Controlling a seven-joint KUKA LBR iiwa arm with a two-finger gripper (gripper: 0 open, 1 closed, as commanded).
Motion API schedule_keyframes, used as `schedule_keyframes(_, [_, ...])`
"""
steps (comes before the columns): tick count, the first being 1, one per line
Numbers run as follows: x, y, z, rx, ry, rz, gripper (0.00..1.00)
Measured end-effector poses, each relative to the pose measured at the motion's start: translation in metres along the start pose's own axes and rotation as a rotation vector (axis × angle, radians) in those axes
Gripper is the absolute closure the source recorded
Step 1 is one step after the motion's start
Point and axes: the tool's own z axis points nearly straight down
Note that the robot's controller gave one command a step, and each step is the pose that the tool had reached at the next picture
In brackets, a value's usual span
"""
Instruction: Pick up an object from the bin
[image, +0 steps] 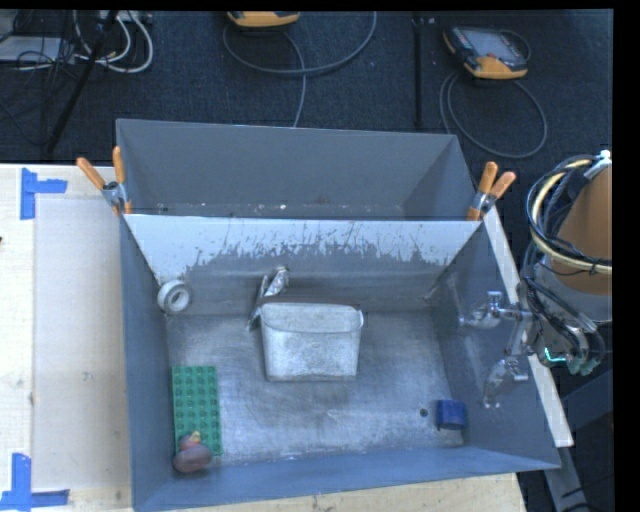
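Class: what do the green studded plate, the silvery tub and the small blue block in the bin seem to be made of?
Green studded plate: likely matte plastic, rows of moulded studs. Silvery tub: probably dull metal, grey sheen, thin rim. Small blue block: perhaps plastic; too small to tell.

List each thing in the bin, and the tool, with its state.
tool: open, empty, by the right wall.
grey metal tub: mid-bin, untouched.
white tape roll: lying flat by the left wall.
green studded plate: flat, studs up, front left.
brownish lump: at the plate's near end, touching it.
blue block: on the floor, front right, clear of the tool.
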Motion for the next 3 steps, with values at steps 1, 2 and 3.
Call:
schedule_keyframes(1, [0.007,-0.009,0.128,-0.001,0.000,0.199,0.00])
schedule_keyframes(2, [0.015,-0.030,0.170,-0.002,-0.016,0.279,0.00])
schedule_keyframes(3, [0.016,-0.029,0.169,0.000,-0.009,0.272,1.00])
